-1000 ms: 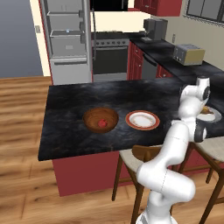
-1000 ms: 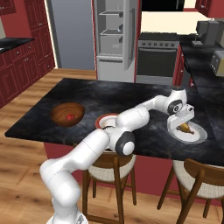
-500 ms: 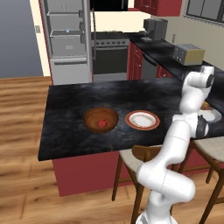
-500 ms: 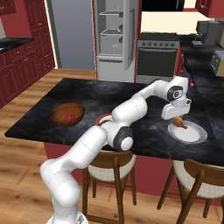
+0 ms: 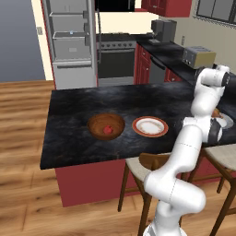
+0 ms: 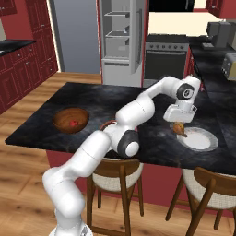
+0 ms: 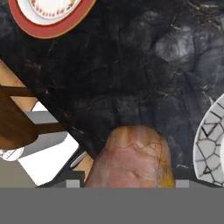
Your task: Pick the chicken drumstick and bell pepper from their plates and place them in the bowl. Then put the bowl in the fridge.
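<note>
Carry step, as I judge it: two-finger gripper clamped on the small golden-brown chicken drumstick, raised clear above the dark counter just beside the pale grey-white plate. Meat looks glossy, orange-mottled, hanging below the jaws. Next move calls for a long swing across to the deep reddish-brown wooden bowl, where the small red bell pepper already lies.

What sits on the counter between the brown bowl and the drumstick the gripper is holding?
The red-rimmed plate, bare of food, lies between the bowl and the chicken drumstick held by the gripper. The rest is bare black counter. The left base view shows it.
</note>
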